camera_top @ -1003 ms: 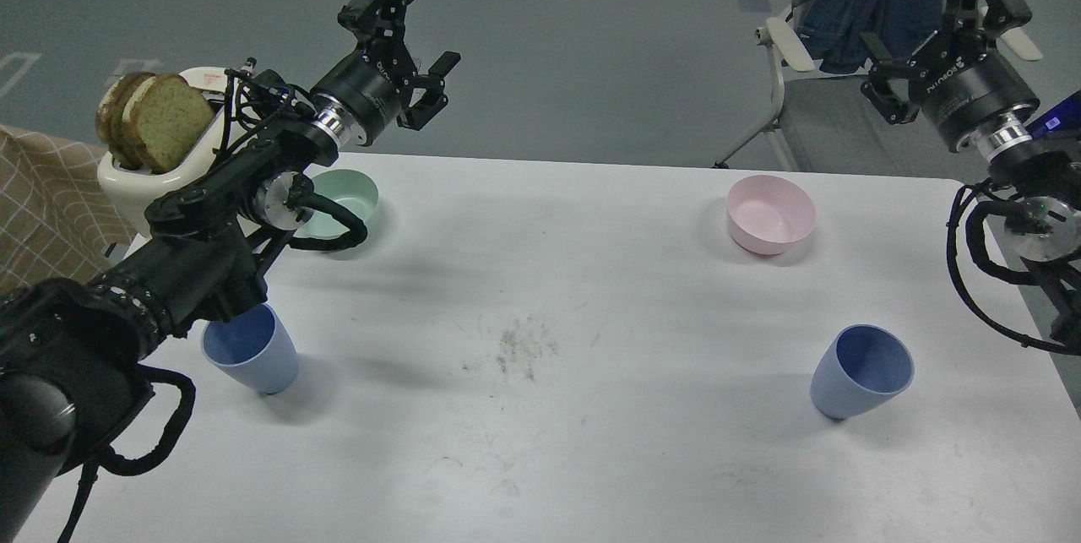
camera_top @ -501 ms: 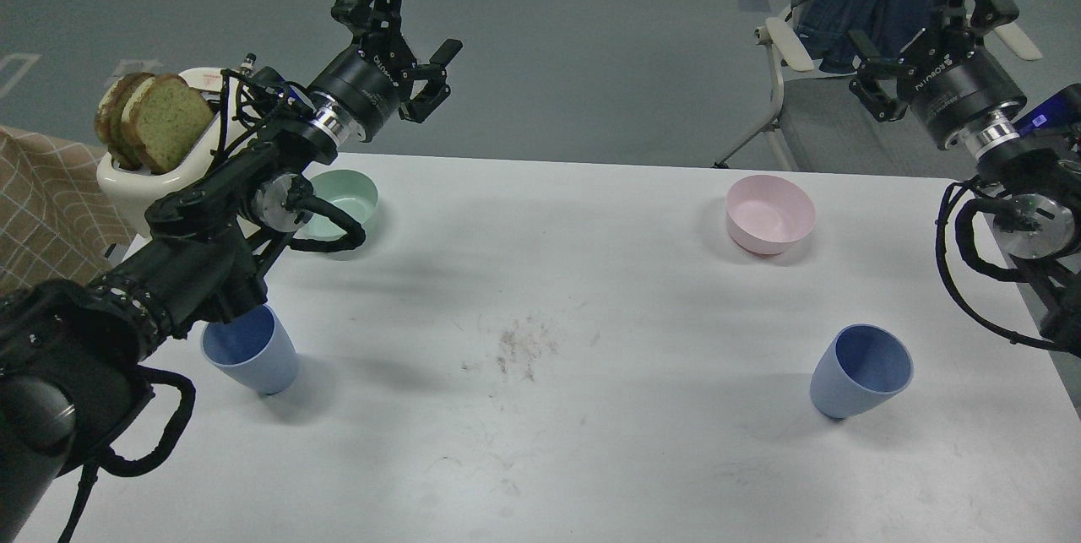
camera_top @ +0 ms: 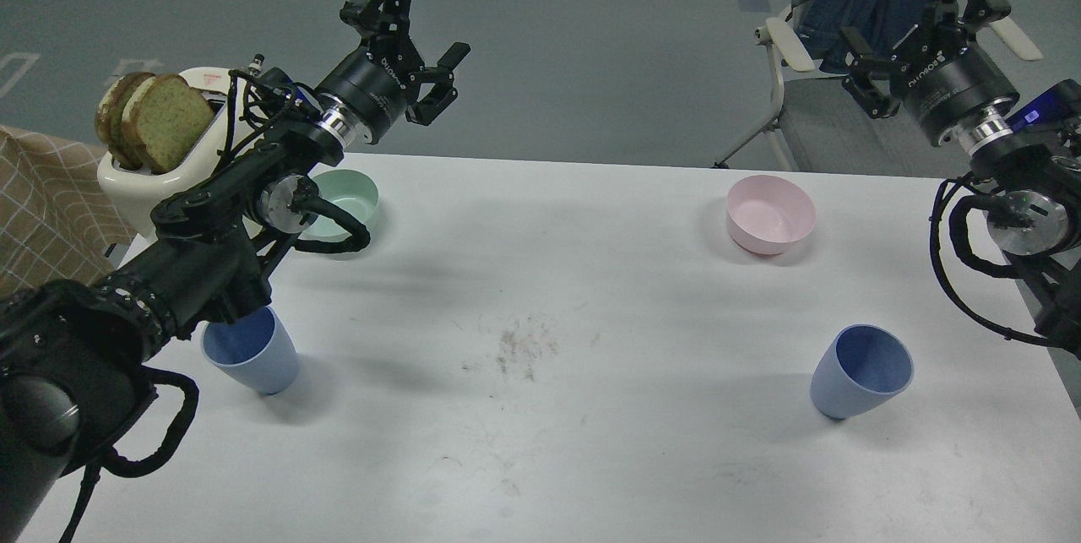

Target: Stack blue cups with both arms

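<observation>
Two blue cups stand upright on the white table (camera_top: 591, 273). The left cup (camera_top: 252, 353) is at the near left, partly hidden by my left arm. The right cup (camera_top: 861, 372) is at the near right, in full view. My left gripper (camera_top: 415, 24) is open and empty, raised high beyond the table's far edge, far from the left cup. My right gripper (camera_top: 919, 18) is open and empty, raised at the far right, well above and behind the right cup.
A mint-green bowl (camera_top: 346, 201) sits at the far left, partly behind my left arm. A pink bowl (camera_top: 770, 214) sits at the far right. A white toaster (camera_top: 173, 154) with bread slices stands at the left edge. A chair (camera_top: 811, 45) with a blue garment stands beyond the table.
My left gripper has moved a little right and up. My right gripper has moved left. Cups and bowls have not moved.
</observation>
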